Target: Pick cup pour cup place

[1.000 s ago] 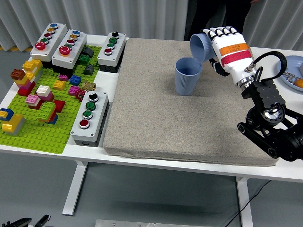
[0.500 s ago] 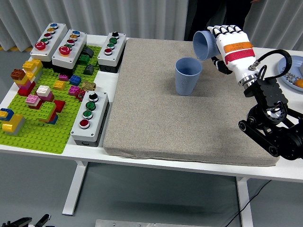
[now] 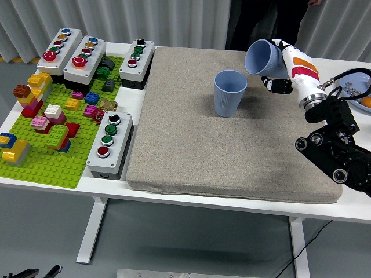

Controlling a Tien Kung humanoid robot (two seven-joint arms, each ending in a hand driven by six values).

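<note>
Blue held cup: a light blue plastic cup [image 3: 265,57] is lying tilted in the air, its long axis running from lower left to upper right, its open mouth facing left and slightly down.
Where it is sitting: it is hanging above the mat's far right part, just up and right of the second cup and not touching it.
Right hand: the white five-fingered hand with an orange band [image 3: 288,65] is reaching in from the right on a black arm; its fingers are wrapping the tilted cup's far end, clamped on it, and mostly hiding behind it.
Left hand: only its dark fingertips are showing, at the bottom left corner.
Standing cup: a matching light blue plastic cup [image 3: 230,93] is standing upright on the mat, mouth up, tapering to a narrower base.
Mat: a grey-beige woven fabric pad [image 3: 226,150] is covering most of the white table [image 3: 145,101].
Left side: a green studded baseplate with coloured toy bricks [image 3: 43,133] is lying well apart from the cups, with four grey push-button boxes [image 3: 110,145] standing around it.
Right edge: a pale blue plate [image 3: 359,87] is showing partly, holding small items too cut off to tell.
Far side: a person in dark clothes [image 3: 264,20] is standing behind the table.
In the way: nothing is lying between the two cups.
</note>
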